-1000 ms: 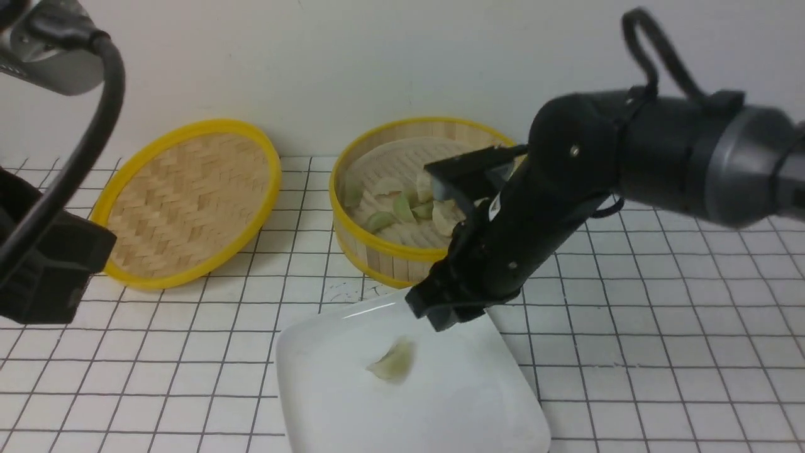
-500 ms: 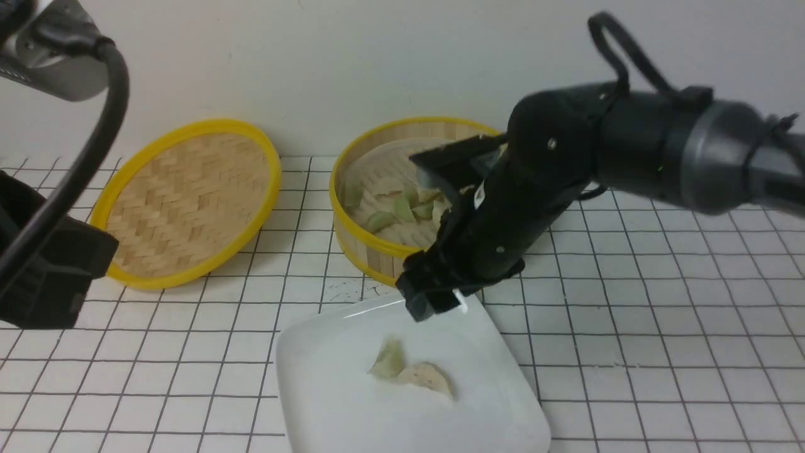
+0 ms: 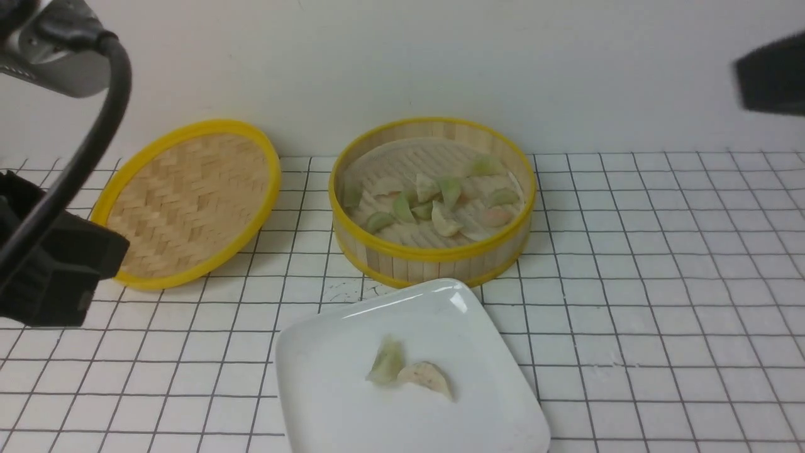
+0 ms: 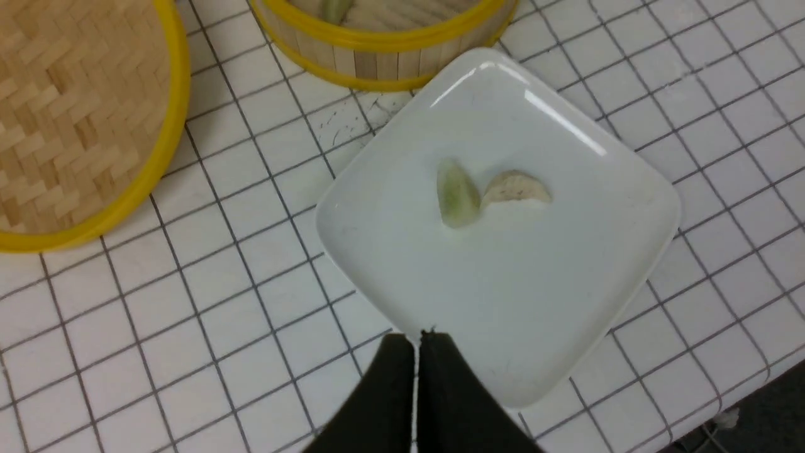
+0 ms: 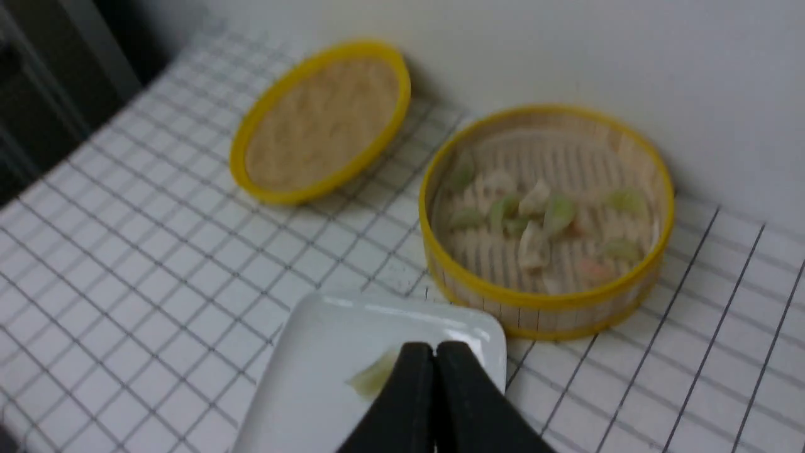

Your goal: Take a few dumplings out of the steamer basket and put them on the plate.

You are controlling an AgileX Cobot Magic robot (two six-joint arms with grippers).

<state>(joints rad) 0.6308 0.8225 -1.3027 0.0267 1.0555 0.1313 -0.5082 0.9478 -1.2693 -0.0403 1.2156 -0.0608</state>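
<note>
Front view: the steamer basket point(image 3: 434, 257) stands on the gridded counter point(image 3: 660, 283), close to the back wall. The plate point(image 3: 327, 390) lies at 6 o'clock of the basket, turned corner-on, with its far corner just beside the basket's lower rim. Two dumplings rest near the plate's centre: a pale green dumpling point(image 3: 386, 362) and a cream dumpling point(image 3: 429, 379). The cream one is at 4 o'clock of the green one and touches it. The other dumplings point(image 3: 440, 202) lie scattered on the basket's slatted floor, green, cream and faint pink. The woven lid point(image 3: 188, 201) sits at 9 o'clock of the basket, apart from it.

Left wrist view: the left gripper point(image 4: 418, 336) is clenched, fingers pressed together with nothing between them. Its tip shows over the middle of one edge of the plate.

Right wrist view: the right gripper point(image 5: 434, 349) is likewise clenched and empty. It is raised above the counter, and its tip overlaps the plate's surface beside the green dumpling. In the front view only a dark, blurred part of the right arm point(image 3: 770, 72) shows, at 2 o'clock of the basket.
</note>
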